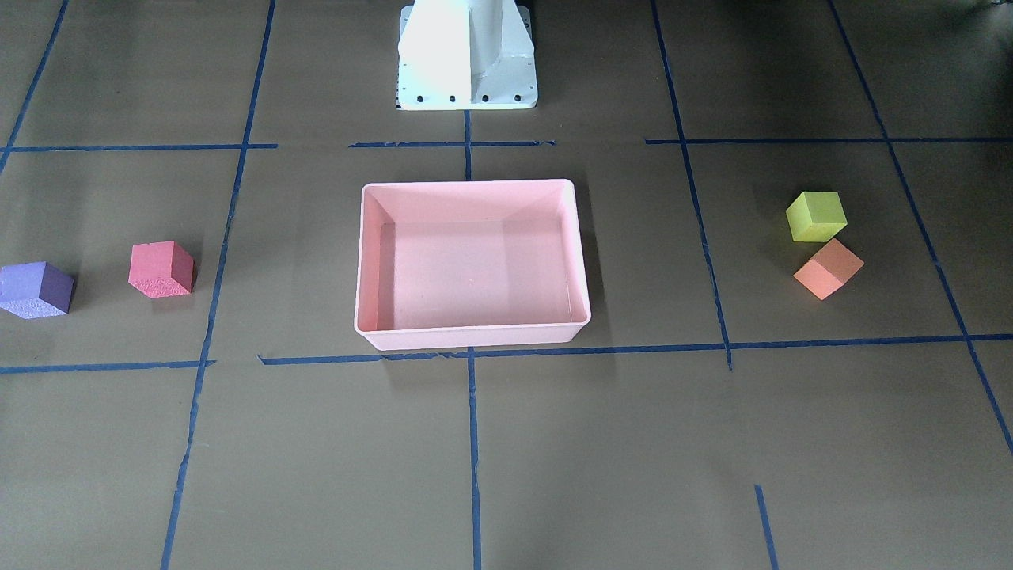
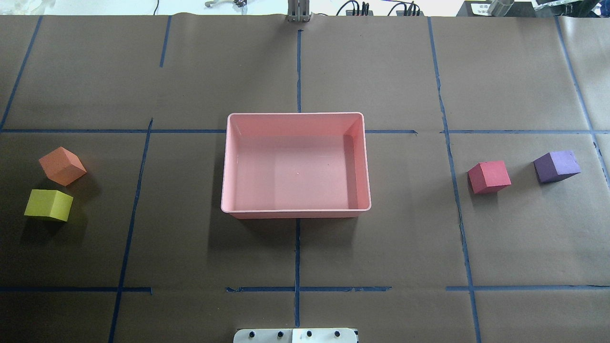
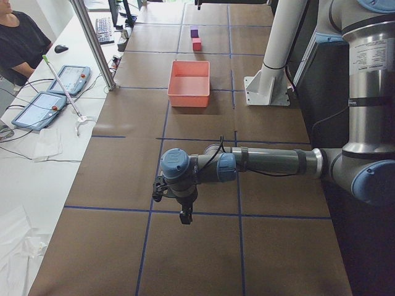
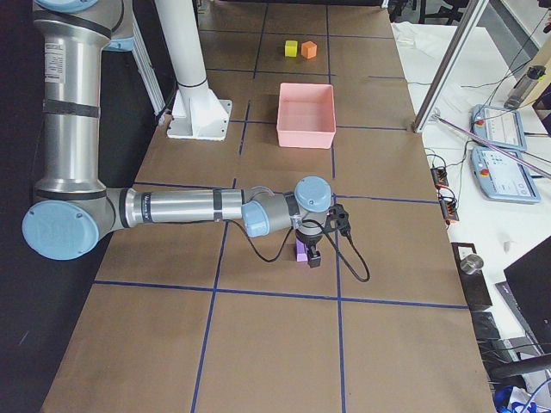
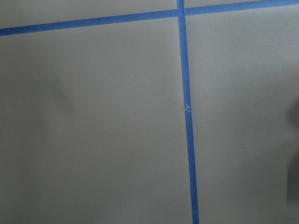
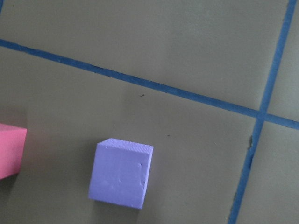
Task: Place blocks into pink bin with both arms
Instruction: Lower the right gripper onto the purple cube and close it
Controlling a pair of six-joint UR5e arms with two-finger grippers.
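While scanning for the pink bin (image 2: 295,116), find it dead centre on the desk (image 2: 190,71), open side up, nothing inside. Out on the robot's right: red block (image 2: 489,176) nearer the bin, purple block (image 2: 556,166) just beyond it, close but apart. Out on the robot's left: orange block (image 2: 62,165) and yellow-green block (image 2: 48,205) just beside each other; cannot tell whether corners touch. Looks like a deliberate split, two cubes per side, bin between them for an even reach from either flank. Nothing lifted yet, so call it the very start. Now the right hand (image 4: 312,255): hangs above the purple block, looks straight down on it in the wrist view, red edge at that view's side, probably lining up a first pick. Cannot tell how wide it stands. Left hand (image 3: 184,216): points down over bare desk and blue tape (image 5: 187,140), neither of its cubes in the wrist view. Cannot tell its opening either.
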